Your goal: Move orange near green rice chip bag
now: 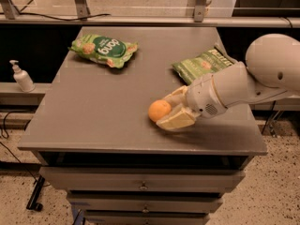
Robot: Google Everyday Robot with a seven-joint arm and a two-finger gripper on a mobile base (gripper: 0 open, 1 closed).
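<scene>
1. Work surface: I see a grey flat-topped cabinet table point(93, 116). Below its front edge are stacked grey metal drawers point(140, 184), each with a small central knob.
2. Rear right of the top: a dull dark-green speckled foil chip bag point(199, 65) lies flat, with one corner at the right edge.
3. Left of the table, well apart from it: a white plastic pump bottle point(21, 77) stands upright on a pale ledge point(42, 89).
4. Behind the table: a horizontal grey metal rail point(140, 20) with upright posts.
5. Lower left: thin black cables point(5, 125) hang towards the speckled stone floor point(281, 191).
6. Reference: the gripper point(163, 111) is at the front right of the top.
</scene>
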